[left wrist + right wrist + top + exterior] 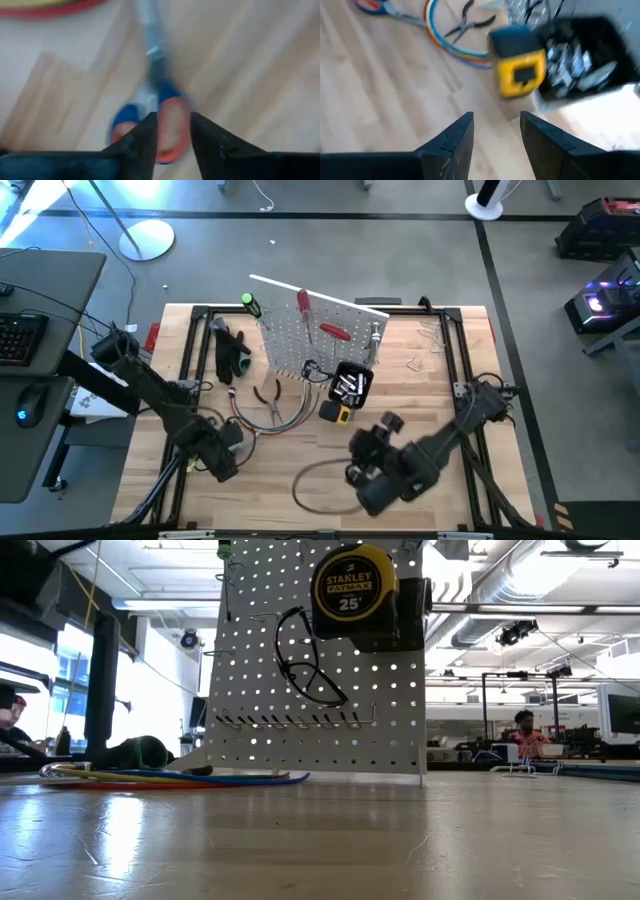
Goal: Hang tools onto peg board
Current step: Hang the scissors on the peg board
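The white peg board stands at the table's far middle. It carries a green-handled screwdriver, a red-handled screwdriver and a black bin. The yellow tape measure shows against the bin's front. Red-and-blue-handled scissors lie flat on the table under my left gripper. That gripper points down, open, its fingers on either side of one handle loop. Whether they touch the loop, I cannot tell. My right gripper hangs open over bare wood, near the tape measure. Black-handled pliers lie by the cables.
A curved bundle of coloured cables lies between the scissors and the board. Black gloves lie at the far left and metal clamps at the far right. A grey cord loop hangs from my right wrist. A black frame rims the table.
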Robot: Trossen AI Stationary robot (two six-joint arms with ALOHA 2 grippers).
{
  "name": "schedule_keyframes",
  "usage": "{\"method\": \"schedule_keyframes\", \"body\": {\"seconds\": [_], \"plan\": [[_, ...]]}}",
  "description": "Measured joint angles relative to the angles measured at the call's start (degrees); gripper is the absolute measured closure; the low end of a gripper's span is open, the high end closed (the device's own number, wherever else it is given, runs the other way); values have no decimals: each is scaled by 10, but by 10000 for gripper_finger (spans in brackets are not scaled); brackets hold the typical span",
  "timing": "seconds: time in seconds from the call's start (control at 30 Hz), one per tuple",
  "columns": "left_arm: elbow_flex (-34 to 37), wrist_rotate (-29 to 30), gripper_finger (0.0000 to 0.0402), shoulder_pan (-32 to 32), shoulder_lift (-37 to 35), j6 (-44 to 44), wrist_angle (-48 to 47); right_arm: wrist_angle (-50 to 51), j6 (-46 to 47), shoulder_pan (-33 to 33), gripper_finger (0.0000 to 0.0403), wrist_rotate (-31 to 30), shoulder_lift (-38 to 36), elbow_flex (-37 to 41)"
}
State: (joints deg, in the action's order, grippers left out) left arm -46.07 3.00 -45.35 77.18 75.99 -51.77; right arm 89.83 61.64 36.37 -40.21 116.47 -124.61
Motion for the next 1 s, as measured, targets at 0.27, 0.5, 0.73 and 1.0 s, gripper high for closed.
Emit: {"method": "schedule_keyframes", "body": {"seconds": [0.27,0.5,0.73,1.0], "plan": [[-32,-9,208,49,-8,-111,-11,2,145,62,247,-3,0,71],[15,-7,154,115,15,-117,23,-8,231,82,247,-15,0,117],[26,-42,148,155,57,-159,51,-18,234,85,247,-17,-1,130],[24,-66,148,131,135,-167,55,-14,228,84,247,-16,-1,130]]}}
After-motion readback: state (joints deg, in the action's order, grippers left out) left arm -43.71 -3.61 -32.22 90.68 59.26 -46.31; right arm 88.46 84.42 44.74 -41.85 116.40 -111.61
